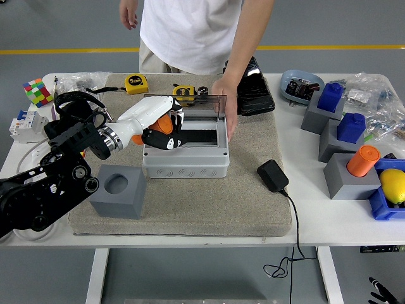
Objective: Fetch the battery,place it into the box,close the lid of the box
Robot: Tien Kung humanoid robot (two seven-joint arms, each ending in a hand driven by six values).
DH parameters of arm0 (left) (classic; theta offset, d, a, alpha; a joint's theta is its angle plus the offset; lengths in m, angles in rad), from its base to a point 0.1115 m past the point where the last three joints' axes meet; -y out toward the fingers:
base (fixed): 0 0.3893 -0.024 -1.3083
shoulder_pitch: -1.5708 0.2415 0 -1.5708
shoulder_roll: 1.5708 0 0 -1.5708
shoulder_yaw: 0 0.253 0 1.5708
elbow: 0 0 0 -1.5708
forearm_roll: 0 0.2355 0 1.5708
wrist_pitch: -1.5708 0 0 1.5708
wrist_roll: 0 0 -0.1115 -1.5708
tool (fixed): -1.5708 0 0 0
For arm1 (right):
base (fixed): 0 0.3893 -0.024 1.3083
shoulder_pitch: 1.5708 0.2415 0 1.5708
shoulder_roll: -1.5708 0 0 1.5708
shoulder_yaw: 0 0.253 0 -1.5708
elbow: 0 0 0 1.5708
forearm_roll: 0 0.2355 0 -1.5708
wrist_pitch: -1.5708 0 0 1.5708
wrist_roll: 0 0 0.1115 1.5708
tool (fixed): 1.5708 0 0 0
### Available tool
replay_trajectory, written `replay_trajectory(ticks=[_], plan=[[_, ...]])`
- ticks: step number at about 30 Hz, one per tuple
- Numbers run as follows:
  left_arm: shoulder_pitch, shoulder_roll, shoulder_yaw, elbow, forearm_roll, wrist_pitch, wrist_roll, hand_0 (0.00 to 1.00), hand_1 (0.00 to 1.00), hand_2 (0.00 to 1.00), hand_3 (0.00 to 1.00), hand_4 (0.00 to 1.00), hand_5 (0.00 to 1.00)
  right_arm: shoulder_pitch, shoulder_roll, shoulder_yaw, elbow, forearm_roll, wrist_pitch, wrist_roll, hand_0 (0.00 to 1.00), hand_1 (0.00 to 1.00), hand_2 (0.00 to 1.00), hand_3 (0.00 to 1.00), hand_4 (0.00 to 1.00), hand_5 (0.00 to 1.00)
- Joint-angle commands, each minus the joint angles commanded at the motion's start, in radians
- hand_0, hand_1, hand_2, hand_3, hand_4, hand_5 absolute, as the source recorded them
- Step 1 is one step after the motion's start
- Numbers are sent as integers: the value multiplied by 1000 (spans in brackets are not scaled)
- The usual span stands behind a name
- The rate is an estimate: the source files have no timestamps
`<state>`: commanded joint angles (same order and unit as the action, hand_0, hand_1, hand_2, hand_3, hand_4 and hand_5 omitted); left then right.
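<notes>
Head view. 1 white table (pixel 316 221), a beige mat (pixel 247 209) laid over its middle.

1 grey box (pixel 186 155) at the mat's centre, its clear lid (pixel 193 105) standing open at the far edge. A person's hand (pixel 226 101) grips the lid's right end and the box's right wall.

1 left hand (pixel 158 126), white with black fingers, reaches in from the left over the box's left end. It is curled around 1 orange battery (pixel 162 124), held above the left part of the box's opening; whether the battery touches the box floor cannot be told.

1 grey holder block (pixel 118 191) with 1 round empty socket, near-left on the mat.

2 yellow tape measures (pixel 136 83) on the mat's far edge, 1 partly behind the lid.

1 black adapter (pixel 273 175) with cord, right of the box.

1 colour cube (pixel 38 92), far left.

Right side: 2 blue pieces (pixel 342 114) on grey blocks, 1 orange cylinder (pixel 363 160) in a grey block, 1 yellow lemon (pixel 393 185) in a blue tray.

Right hand: black fingers just in view at the bottom-right corner.
</notes>
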<state>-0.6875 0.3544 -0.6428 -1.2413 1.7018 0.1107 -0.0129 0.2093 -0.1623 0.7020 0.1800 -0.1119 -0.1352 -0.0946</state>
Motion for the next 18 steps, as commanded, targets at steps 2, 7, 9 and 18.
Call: replay_trajectory(ticks=[2,7,9,18], plan=[[-22,-10,32,10,8,-3,13,145,142,239,290,817,2,0,1,-6,0,5,-1,1,624,685,668,547,915,488],[-56,-34,94,31,16,0,25,143,144,240,294,816,2,-1,2,-13,0,9,-1,1,623,683,667,546,915,487],[-68,-44,110,38,17,2,24,143,144,240,294,816,2,0,2,-14,0,8,-1,0,623,683,667,546,915,487],[-130,-99,178,86,20,31,10,141,144,241,298,809,2,0,3,-32,0,23,-1,0,624,683,667,545,914,487]])
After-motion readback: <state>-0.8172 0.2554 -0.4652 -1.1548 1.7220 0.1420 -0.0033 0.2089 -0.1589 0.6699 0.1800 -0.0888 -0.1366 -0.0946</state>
